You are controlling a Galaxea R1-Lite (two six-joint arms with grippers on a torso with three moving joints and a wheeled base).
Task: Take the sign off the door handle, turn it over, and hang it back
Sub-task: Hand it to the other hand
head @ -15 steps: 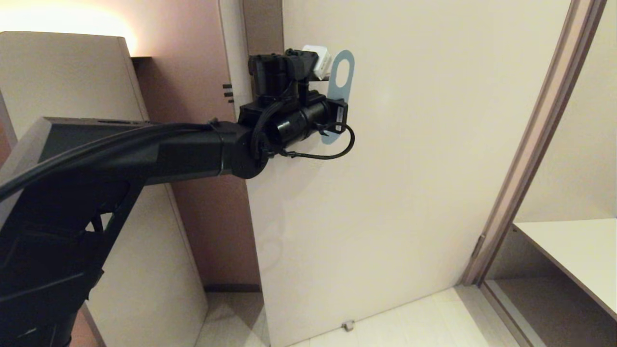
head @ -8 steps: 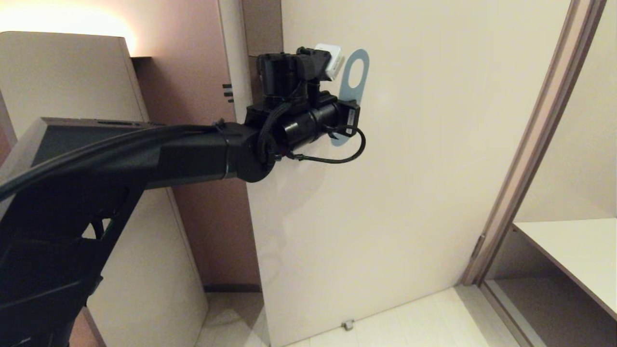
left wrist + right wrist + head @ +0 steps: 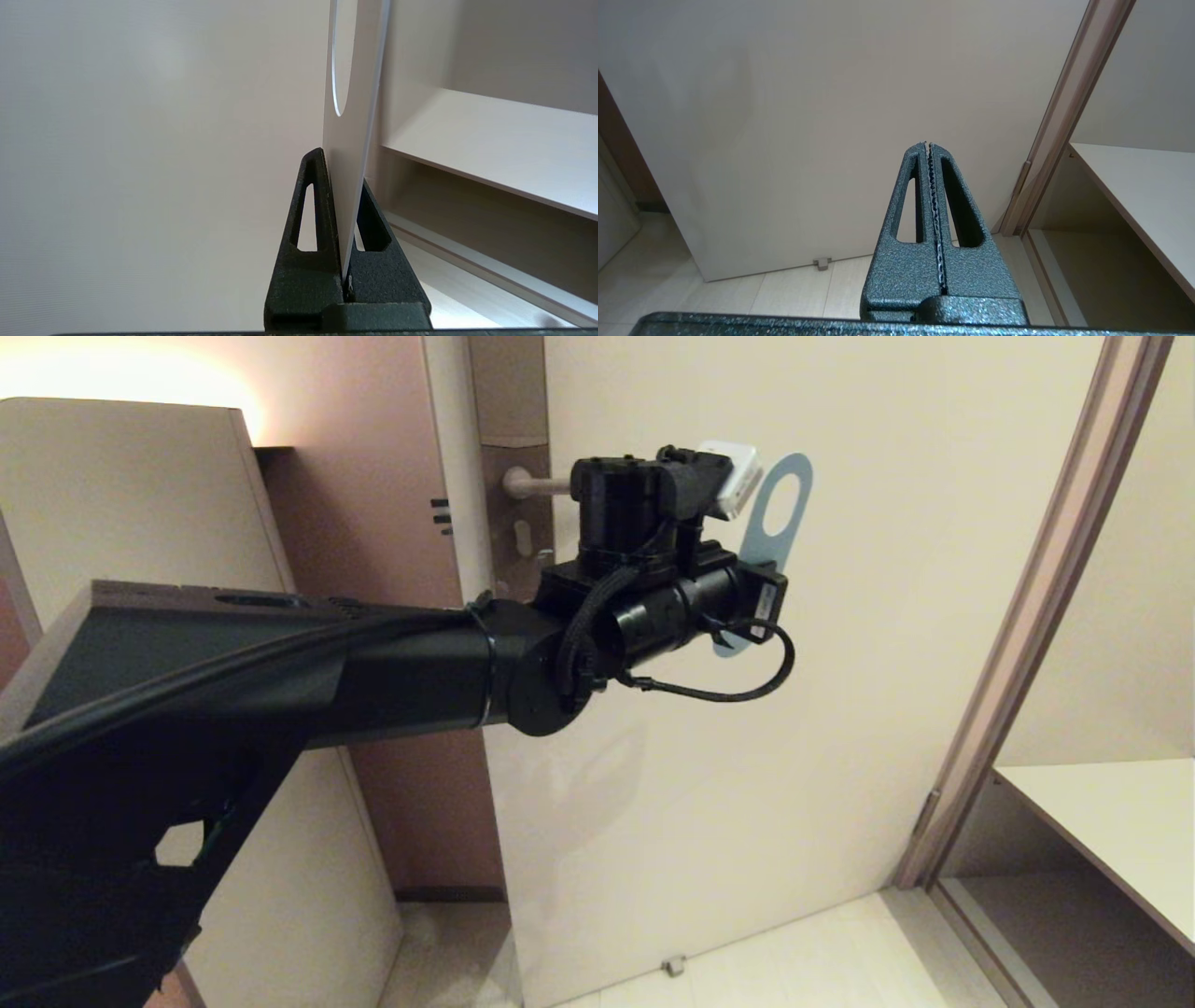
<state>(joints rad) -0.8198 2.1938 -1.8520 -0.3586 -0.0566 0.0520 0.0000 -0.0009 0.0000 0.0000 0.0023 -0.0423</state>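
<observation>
Left tool [image 3: 761, 581] raised in front of pale door [image 3: 840, 709], clamped on blue sign [image 3: 780, 490] with oval hole, close beside door handle [image 3: 537, 483] to the left.

The head view looks forward and down over the left arm at the door [image 3: 840, 709]. The left wrist camera sits close behind its fingers, facing door and shelf [image 3: 490, 140]. The right wrist camera, lower, shares door, shelf and floor [image 3: 794, 289].

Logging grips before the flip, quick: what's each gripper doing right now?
Left gripper: shut on the sign, carried close beside the door handle.
Right gripper: shut, empty, parked low.
</observation>
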